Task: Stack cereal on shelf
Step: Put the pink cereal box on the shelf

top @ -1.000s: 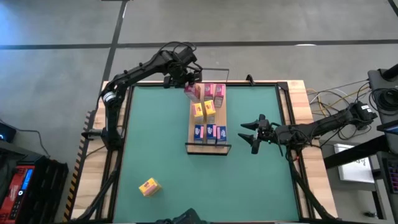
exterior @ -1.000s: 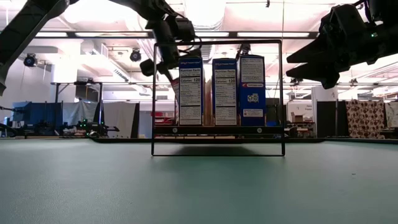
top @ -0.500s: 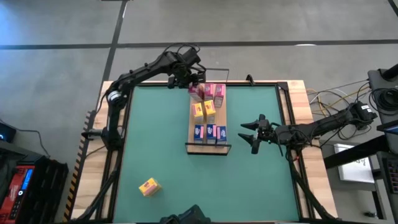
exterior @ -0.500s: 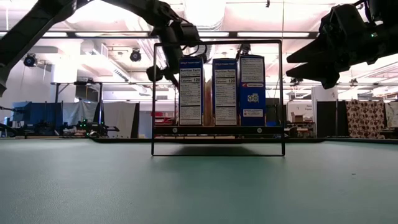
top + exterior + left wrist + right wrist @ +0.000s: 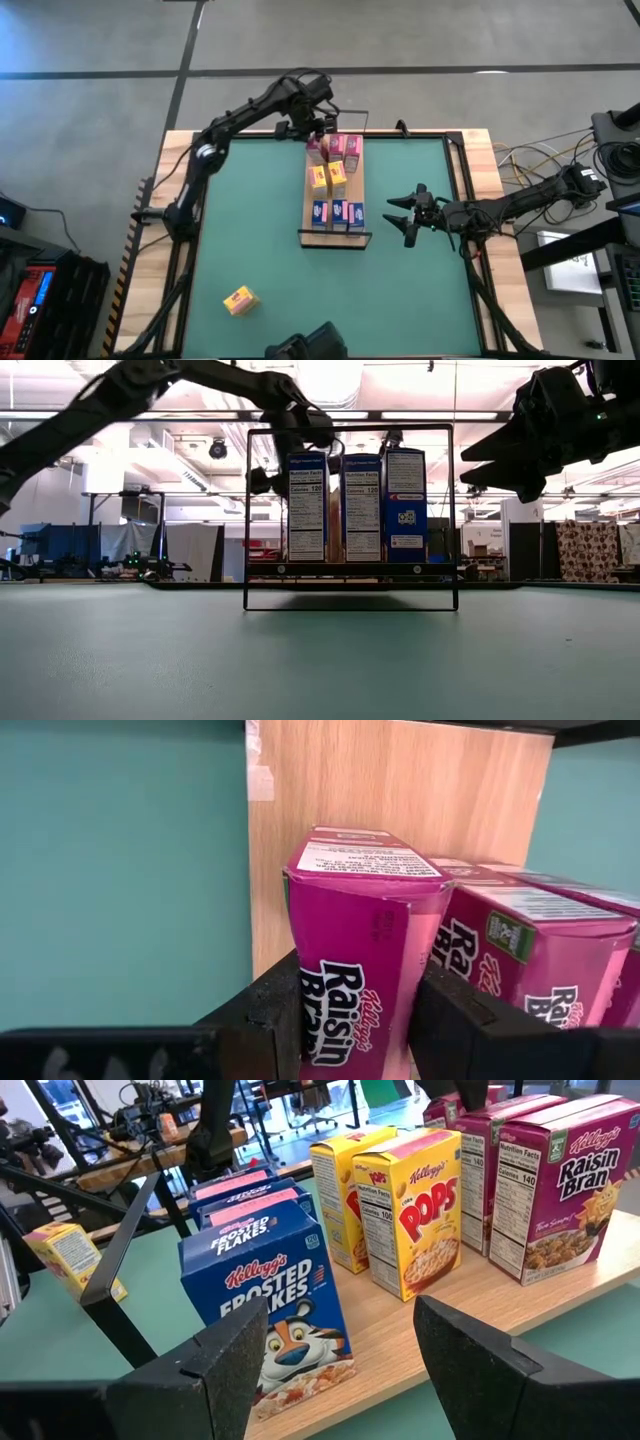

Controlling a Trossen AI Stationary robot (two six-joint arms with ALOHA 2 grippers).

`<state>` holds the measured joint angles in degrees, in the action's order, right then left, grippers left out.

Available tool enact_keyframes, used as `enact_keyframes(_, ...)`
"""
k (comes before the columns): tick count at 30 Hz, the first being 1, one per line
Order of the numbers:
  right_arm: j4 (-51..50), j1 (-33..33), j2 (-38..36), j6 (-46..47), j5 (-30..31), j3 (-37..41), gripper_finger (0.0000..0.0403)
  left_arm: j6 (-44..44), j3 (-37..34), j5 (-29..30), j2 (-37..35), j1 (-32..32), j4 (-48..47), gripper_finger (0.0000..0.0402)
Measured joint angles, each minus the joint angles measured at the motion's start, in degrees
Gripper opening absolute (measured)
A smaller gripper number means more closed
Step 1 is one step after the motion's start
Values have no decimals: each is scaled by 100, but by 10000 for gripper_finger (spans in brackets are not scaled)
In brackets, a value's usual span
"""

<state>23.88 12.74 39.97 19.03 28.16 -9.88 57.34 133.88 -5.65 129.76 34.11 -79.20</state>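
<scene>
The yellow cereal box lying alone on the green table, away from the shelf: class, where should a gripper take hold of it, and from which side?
Probably from straight above. The yellow box lies flat and skewed on the table, with open space all round it. Turn the jaws to its angle and close them across its narrower width, on the two long side faces.

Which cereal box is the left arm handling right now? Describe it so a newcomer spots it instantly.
Find the wooden shelf lying mid-table, then its far end, where the pink Raisin Bran boxes stand. It is the pink box at that row's left end, the only one pinched in the left gripper, its cardboard dented by the jaws.
</scene>
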Motion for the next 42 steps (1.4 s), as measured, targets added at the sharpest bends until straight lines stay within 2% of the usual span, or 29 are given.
enact_keyframes(1, -2, 0, 0, 1, -1, 0, 240, -33, 140, -7, 102, -4, -100, 123)
enact_keyframes(5, -2, 0, 0, 1, 0, 0, 240, -91, -190, -170, -36, -11, 190, 123)
enact_keyframes(16, -3, 1, 0, 1, 0, -1, 240, -155, -81, -137, -27, -44, 111, 127)
enact_keyframes(32, -3, -1, 0, 1, 0, -1, 240, -259, -81, -105, -20, -42, 135, 231)
enact_keyframes(42, -3, 0, 0, 1, 0, -1, 240, -281, 107, -133, -20, -42, 137, 258)
